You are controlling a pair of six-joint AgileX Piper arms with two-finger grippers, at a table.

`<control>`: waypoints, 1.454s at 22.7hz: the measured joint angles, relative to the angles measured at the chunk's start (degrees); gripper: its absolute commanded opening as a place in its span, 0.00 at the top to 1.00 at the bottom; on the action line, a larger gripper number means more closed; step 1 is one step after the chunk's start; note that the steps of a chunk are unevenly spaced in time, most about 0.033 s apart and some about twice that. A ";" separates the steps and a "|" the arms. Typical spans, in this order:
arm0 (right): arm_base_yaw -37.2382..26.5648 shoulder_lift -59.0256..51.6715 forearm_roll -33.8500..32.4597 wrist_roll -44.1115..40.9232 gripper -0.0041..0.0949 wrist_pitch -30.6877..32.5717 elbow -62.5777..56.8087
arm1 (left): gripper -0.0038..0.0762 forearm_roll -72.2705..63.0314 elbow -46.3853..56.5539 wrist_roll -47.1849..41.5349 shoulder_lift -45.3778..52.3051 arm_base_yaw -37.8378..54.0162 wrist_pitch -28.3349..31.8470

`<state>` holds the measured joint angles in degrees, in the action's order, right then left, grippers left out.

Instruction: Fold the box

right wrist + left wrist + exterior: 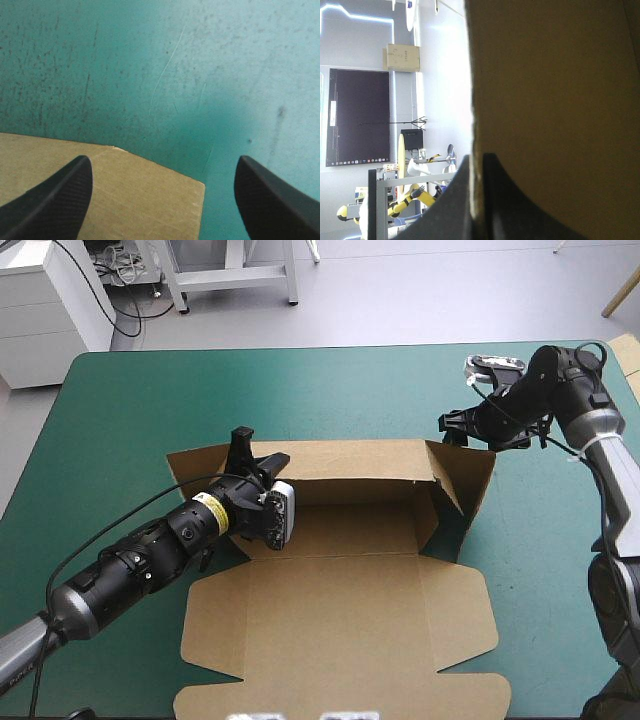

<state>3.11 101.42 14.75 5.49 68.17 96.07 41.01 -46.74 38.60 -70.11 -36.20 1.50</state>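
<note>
The brown box (340, 580) lies mid-table, its lid and flaps flat toward the near edge and its far wall and right wall raised. My left gripper (252, 462) is at the left end of the far wall, shut on the wall's top edge. In the left wrist view the board (555, 100) runs upright between the black fingers (495, 200), and the left gripper (477, 165) pinches its edge. My right gripper (458, 426) hovers open just beyond the box's far right corner. In the right wrist view the right gripper (162, 162) stands wide apart over a box corner (135, 200) and the teal-green cover (165, 75).
Bare teal-green cover (130, 400) surrounds the box on the far side, left and right. A pale tan sheet edge (626, 352) shows at the table's far right corner. A white cabinet (45, 300) stands beyond the far left corner.
</note>
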 measured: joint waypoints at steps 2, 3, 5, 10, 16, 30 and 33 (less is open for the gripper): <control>0.00 -2.59 0.12 0.72 0.23 -0.54 -2.78 | 0.96 0.00 0.00 0.00 0.00 0.00 0.00; 0.00 -3.62 0.12 1.03 0.23 -0.65 -3.79 | 0.96 0.00 0.00 0.00 0.00 0.00 0.00; 0.00 -6.34 0.12 2.01 0.23 -0.65 -6.48 | 0.96 0.00 0.00 0.00 0.00 0.00 -0.05; -0.06 -12.17 1.03 5.26 0.23 -2.73 -14.21 | 0.96 0.00 0.00 0.00 0.00 0.00 -0.11; -0.17 -16.69 2.26 7.50 0.23 -5.89 -20.67 | 0.96 0.03 0.00 0.00 0.00 0.00 -0.24; -0.17 -30.19 9.53 15.70 0.23 -12.73 -32.37 | 0.96 -2.15 0.00 0.15 0.00 0.00 -0.81; -0.17 -33.67 9.66 17.92 0.23 -14.59 -35.65 | 0.96 -2.15 0.00 0.15 0.00 0.00 -0.76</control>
<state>2.94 67.76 24.41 23.42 53.58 60.42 38.86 -46.74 38.75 -70.11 -36.20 0.74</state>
